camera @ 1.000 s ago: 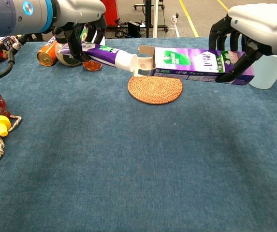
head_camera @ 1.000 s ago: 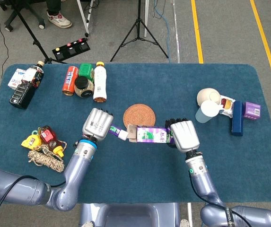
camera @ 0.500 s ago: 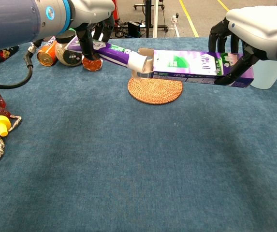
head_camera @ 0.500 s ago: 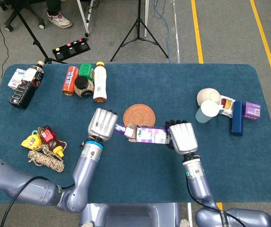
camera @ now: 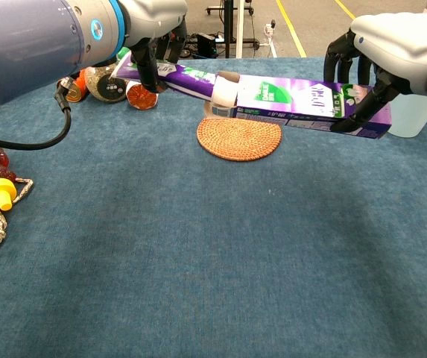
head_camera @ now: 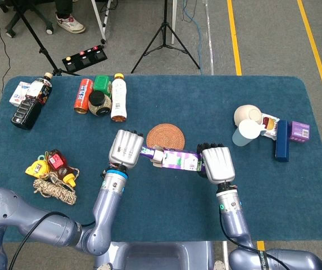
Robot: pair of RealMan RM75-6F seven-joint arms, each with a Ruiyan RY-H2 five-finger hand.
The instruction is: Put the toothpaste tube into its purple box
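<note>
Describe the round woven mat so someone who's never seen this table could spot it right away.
Look at the middle of the blue table, just behind the purple box held between the two robot hands. The mat lies flat there, a tan woven disc. It is the only flat round thing; the bottles and cups stand off to the sides.

Blue-clothed table point(head_camera: 166, 197) on grey carpet floor point(head_camera: 262, 39) — yellow floor lines point(head_camera: 234, 39), a black tripod point(head_camera: 165, 34) behind.

Toothpaste tube point(camera: 191, 77) rear end under left robot hand point(camera: 150, 19) (fingers partly hidden)
</note>
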